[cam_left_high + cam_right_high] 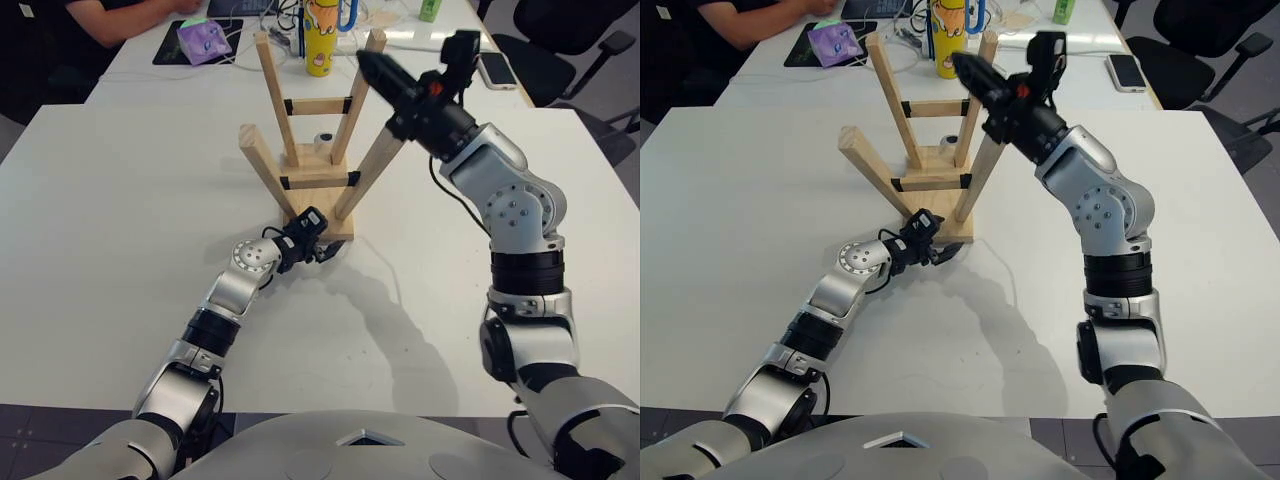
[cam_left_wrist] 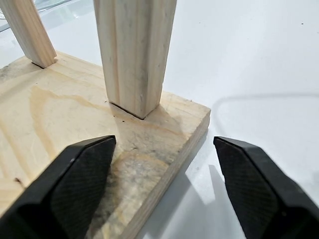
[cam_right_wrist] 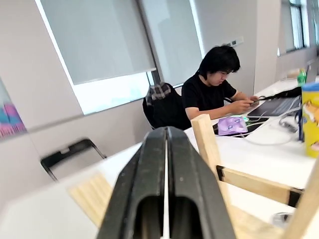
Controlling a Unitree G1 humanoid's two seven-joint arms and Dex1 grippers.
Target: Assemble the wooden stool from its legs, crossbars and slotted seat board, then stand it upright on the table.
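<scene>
Here the stool [image 1: 315, 150] is seen upside down on the counter [image 1: 120, 200], its seat board [image 2: 60, 109] partly cut off. A board corner is flanked by the spread left hand [image 2: 162, 149]. The right hand [image 3: 166, 149], pressed together, is held beside a raised leg [image 1: 370, 175], contact unclear.

The right gripper [image 1: 362, 58] hides the top of 1 leg [image 1: 372, 175].

Shaded windows [image 3: 99, 42] overlook a white table [image 1: 120, 200], black chairs [image 1: 562, 45].

Yellow cup [image 1: 320, 45], phone [image 1: 497, 70], purple pouch [image 1: 203, 40] on far table [image 1: 135, 75].
</scene>
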